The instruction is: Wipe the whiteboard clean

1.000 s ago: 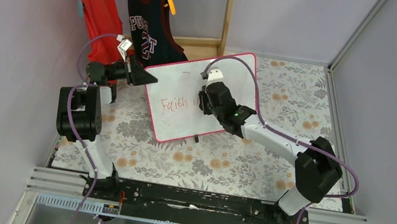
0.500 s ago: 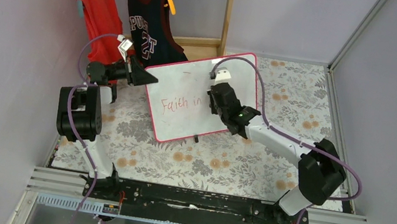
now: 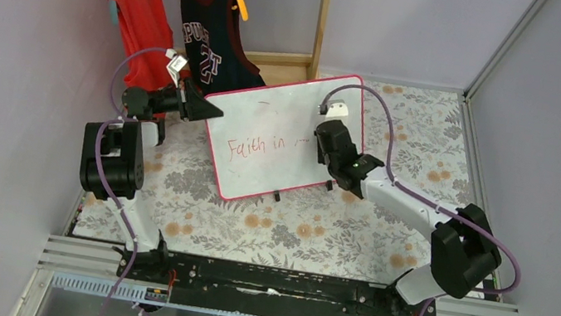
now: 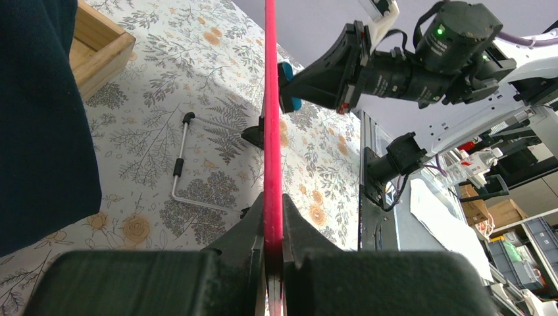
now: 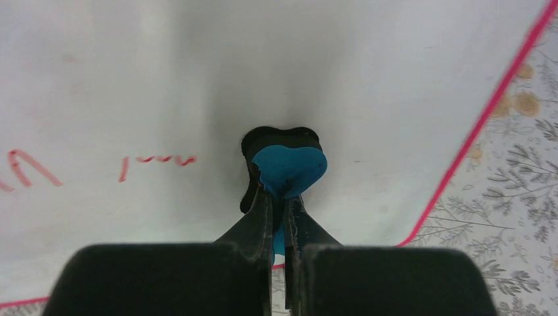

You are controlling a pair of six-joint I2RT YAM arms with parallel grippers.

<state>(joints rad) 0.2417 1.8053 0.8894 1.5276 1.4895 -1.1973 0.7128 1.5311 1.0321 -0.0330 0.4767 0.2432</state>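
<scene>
While the left hand (image 4: 273,227) pinches the pink edge of the whiteboard (image 3: 274,119) tight between its two fingers, the board stands tilted on the table (image 3: 351,227). That hand grips the board at its upper left corner. The right hand (image 5: 279,197) squeezes a blue eraser (image 5: 289,168) with a black pad between its fingers. The board's white face is right in front of this hand, and the eraser's pad rests against it, near the board's right edge. Red writing (image 3: 255,148) sits on the board just to the left of the right hand. It reads "Faith in" with a few small squiggles after it. Around the eraser the face is plain white.
</scene>
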